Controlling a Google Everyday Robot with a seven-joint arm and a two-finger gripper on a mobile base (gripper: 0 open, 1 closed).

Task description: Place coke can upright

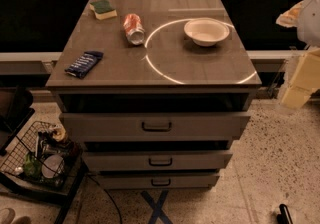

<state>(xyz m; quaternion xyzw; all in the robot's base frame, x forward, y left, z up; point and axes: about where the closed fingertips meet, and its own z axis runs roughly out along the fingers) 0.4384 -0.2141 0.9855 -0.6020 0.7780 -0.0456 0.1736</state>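
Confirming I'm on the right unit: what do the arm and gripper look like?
The gripper, at the view's right edge beside the front corner of the cabinet, shows as pale cream, blocky, flat-sided pieces. Above it the arm is a smooth white rounded shell. No cables or markings show on either.
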